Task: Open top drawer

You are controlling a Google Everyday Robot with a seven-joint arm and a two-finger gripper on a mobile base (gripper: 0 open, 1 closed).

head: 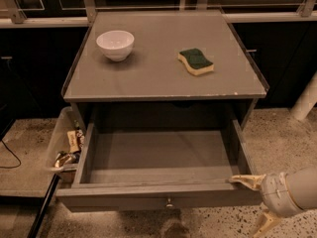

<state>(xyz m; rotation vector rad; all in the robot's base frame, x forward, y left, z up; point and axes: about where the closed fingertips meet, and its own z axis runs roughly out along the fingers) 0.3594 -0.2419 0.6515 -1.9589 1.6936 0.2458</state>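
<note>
The top drawer [158, 157] of the grey cabinet stands pulled far out towards me. Its inside is plain grey and holds nothing. Its flat front [124, 201] faces me at the bottom of the view, with a small round metal knob [169, 202] at centre. My gripper [253, 203] is at the lower right, just beyond the drawer's front right corner. It is open: the upper fingertip [243, 180] rests at that corner's top edge, and the lower finger [262, 224] points down at the floor. It holds nothing.
A white bowl [115, 44] and a green-and-yellow sponge [196, 61] lie on the cabinet top [158, 83]. A clear bin [58, 133] with snack packets stands left of the drawer. A white post [304, 100] rises at the right, and a dark rod [42, 212] leans at the lower left.
</note>
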